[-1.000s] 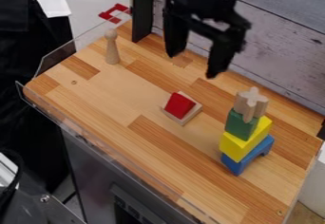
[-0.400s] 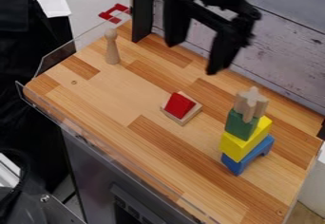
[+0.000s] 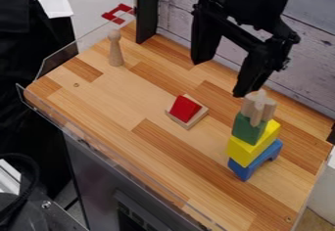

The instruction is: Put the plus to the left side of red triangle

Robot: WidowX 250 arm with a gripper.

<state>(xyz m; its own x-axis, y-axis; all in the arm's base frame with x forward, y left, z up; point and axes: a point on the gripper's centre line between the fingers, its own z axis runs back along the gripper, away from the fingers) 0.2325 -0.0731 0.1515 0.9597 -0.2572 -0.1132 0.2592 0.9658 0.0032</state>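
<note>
One plus (image 3: 259,106) tops the green block (image 3: 249,128), apparently just beside one of the parted jaws.

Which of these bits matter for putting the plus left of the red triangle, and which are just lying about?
Part of the job:
plus, atop the stack
red triangle
pincer, open

Not part of it:
green block, yellow block and blue block, stacked under the plus
pale block under the triangle
wooden peg
</note>
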